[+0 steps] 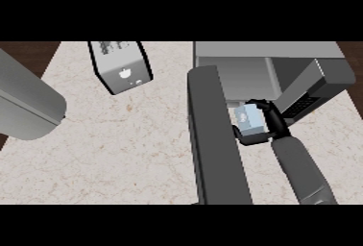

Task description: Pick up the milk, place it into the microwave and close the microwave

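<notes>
Milk carton (248, 120): small, pale blue-white, sitting in the right hand (268, 126) at the mouth of the microwave (284, 57), right of centre in the head view.

Far left: a thick grey forearm (25, 103) is coming in from the left edge and hanging over the counter's corner. Its hand is not showing, so nothing to note about the left fingers.

Under it, the counter (120, 153) is showing as pale speckled stone, with dark wood at the far left edge.

Upper left of centre: a tilted, dark-rimmed grey slab (122, 65) with small markings is lying on the counter, well apart from the microwave. What it is, I cannot tell.

Centre: the microwave door (216, 139) is standing open, seen edge-on as a long dark panel running from the microwave's front toward the lower edge of the view.

Just right of the door: the carton, with black fingers curling round its top, right side and bottom. It is sitting at the front of the grey cavity, beside the door; whether it is resting on the floor of the cavity, I cannot tell.

Right: the grey right forearm (301, 168) is rising from the lower edge to that hand. Above it, the microwave's dark right-hand part is angling off toward the counter's edge.
</notes>
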